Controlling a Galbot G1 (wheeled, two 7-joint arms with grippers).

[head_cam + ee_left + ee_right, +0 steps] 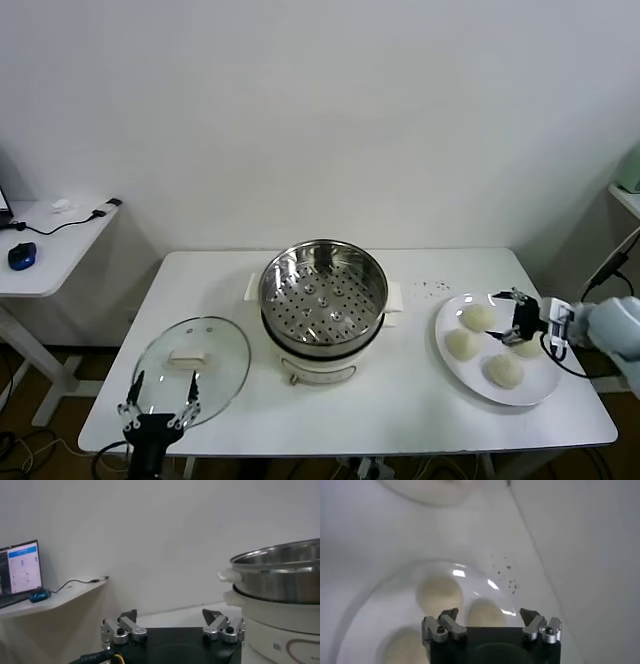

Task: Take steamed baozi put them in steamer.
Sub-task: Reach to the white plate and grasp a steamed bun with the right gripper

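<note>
I see the steamer (324,290) mid-table (400,400), lid (191,367) on my left near the front edge, plate (452,360) of four buns (463,344) by the right edge

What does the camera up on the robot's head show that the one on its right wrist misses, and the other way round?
Only the head view shows the steamer's inside, empty, the glass lid lying on the table, the left hand open near that lid, and a side desk with a blue mouse. Only the right wrist view shows close up the open fingers of the right hand. Both show baozi on the white plate and dark specks on the table.
</note>
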